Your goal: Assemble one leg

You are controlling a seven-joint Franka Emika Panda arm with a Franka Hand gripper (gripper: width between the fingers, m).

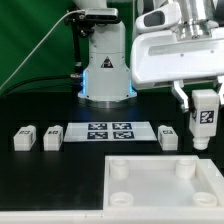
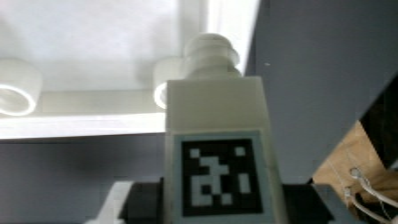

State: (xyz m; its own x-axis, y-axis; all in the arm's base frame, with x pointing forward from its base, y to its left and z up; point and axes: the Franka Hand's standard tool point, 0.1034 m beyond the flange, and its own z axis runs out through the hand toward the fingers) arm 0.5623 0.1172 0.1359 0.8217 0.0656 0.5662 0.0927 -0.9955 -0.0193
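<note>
My gripper [image 1: 203, 108] is shut on a leg [image 1: 204, 116], a small white block with a black-and-white tag, and holds it upright above the far right corner of the large white panel [image 1: 150, 190]. In the wrist view the held leg [image 2: 217, 120] fills the middle between my fingers [image 2: 135, 204]. Its narrow threaded tip points toward the panel [image 2: 98, 40], close to a round corner socket [image 2: 175, 72]. The tip does not touch the panel. Three more legs lie on the table: two on the exterior view's left [image 1: 24, 137] [image 1: 52, 136] and one on the right [image 1: 168, 135].
The marker board [image 1: 110, 131] lies between the loose legs, behind the panel. The robot's base [image 1: 106, 70] stands at the back centre. A second round socket [image 2: 15, 88] shows on the panel in the wrist view.
</note>
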